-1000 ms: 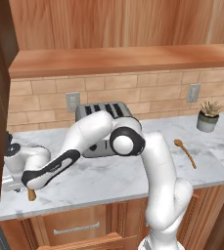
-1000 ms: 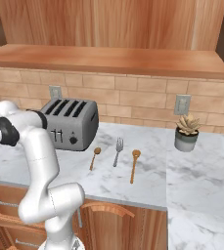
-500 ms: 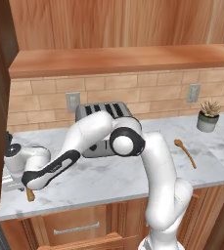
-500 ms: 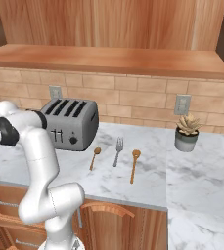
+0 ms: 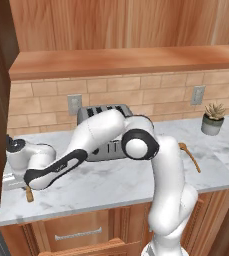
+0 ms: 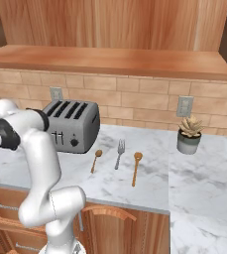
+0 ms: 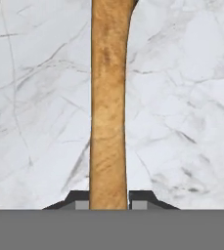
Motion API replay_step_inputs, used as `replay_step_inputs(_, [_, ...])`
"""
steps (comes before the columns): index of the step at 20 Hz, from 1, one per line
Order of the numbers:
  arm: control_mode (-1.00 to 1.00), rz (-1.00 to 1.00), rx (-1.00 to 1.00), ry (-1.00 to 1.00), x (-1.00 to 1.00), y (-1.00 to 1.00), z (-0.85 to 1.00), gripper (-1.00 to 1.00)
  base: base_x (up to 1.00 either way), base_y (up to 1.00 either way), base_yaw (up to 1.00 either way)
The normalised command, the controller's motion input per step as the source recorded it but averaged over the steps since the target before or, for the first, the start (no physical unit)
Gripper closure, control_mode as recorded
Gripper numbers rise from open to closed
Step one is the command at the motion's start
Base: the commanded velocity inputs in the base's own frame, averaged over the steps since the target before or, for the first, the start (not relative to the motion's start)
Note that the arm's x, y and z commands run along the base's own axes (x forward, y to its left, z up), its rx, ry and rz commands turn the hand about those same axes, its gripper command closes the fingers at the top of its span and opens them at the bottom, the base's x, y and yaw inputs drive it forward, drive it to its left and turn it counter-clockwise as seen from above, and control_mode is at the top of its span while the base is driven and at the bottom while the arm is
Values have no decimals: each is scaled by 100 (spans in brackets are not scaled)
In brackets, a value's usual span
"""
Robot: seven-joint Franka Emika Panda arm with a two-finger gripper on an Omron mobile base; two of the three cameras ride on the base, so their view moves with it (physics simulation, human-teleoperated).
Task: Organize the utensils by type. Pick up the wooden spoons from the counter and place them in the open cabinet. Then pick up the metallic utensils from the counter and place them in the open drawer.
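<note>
left base view: the white arm bends low and far to the left, down to the left end of the counter [image 5: 111,182]. the gripper [image 5: 17,182] is a little above the marble there, and the end of a wooden spoon [image 5: 29,195] pokes out from under it, lifted just off the counter. a grey toaster [image 5: 106,134] stands at the back wall behind the arm. a small plant in a pot [image 5: 212,119] stands far to the right. the second wooden spoon [image 5: 190,156] lies on the counter to the right of the arm, partly hidden by it.

right base view: the arm fills the left side and reaches away to the left. to the right of the toaster [image 6: 73,125] three things lie side by side on the counter [image 6: 149,183] — a small coppery spoon [image 6: 95,160], then a silver fork [image 6: 119,153], then the second wooden spoon [image 6: 136,168]. they do not touch each other. the plant pot [image 6: 190,135] stands farther right, near the wall.

hand view: the gripper [image 7: 108,201] looks straight down at the marble. the thick wooden spoon handle [image 7: 108,107] runs from the top of the picture down between the two dark fingertips [image 7: 80,199]. the tips sit tight against both sides of the handle — the pincer is clenched on the wooden spoon, which is held just above the counter.
</note>
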Motion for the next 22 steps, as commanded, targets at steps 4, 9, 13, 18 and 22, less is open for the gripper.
replay_step_inputs(4, [-100,9,11,0,-30,-16,76,100,0,0,0])
replay_step_inputs(9, [-100,8,6,0,-44,-30,50,100,0,0,0])
replay_step_inputs(13, [-100,5,1,-4,-34,-40,42,100,0,0,0])
replay_step_inputs(18, [-100,2,2,2,-50,-51,54,100,0,0,0])
replay_step_inputs(22, [-100,6,12,-5,-62,-51,28,100,0,0,0])
